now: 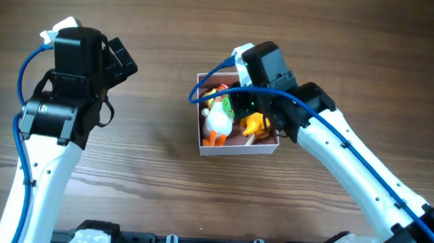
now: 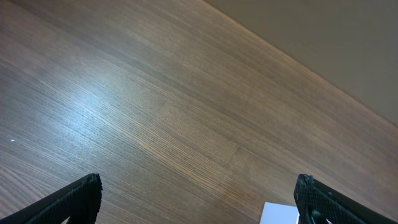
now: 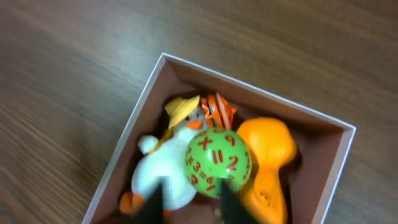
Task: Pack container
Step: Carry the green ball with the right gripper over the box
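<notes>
Right wrist showed you red "x", "=", "2", "9" on green ball (image 3: 217, 163); container (image 3: 320, 163) white-walled, pink-brown inside. You couldn't tell whether right gripper (image 3: 191, 198) gripped; left gripper (image 2: 199, 202) gaped wide.

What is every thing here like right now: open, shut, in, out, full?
container: open, no lid, toys inside.
green ball: in the container, on top of the other toys.
white duck toy: in the container, partly under the ball.
orange toy: in the container, beside the ball.
left end effector: open, empty, over the table.
right end effector: over the container at the ball; nearly shut.
</notes>
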{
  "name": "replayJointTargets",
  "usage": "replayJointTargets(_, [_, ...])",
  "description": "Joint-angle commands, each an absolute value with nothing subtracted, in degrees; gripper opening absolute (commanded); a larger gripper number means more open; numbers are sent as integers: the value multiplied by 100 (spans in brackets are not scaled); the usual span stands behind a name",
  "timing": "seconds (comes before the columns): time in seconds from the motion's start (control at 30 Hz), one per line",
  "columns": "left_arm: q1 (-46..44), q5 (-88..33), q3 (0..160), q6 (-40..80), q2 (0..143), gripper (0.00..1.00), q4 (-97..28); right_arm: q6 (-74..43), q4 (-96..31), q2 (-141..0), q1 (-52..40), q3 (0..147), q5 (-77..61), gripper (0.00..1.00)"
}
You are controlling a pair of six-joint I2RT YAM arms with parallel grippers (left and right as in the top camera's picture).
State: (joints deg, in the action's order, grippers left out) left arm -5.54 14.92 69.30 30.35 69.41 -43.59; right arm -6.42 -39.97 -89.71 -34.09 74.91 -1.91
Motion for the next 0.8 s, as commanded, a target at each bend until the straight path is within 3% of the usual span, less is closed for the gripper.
replayJointTargets(0.0, [-523,1439,6976,3089,6879,100,-4362,-814,-4176,-8976,-3422,7564,-261,4])
replayJointTargets(0.43, [-523,1439,6976,3089,6879,100,-4362,-950,-4248,-10379,-3417,7542,-296,4])
replayJointTargets(0.77, [-523,1439,6976,3089,6879,100,-4362,-904,-4427,-9843,-3415,7719,-108,4])
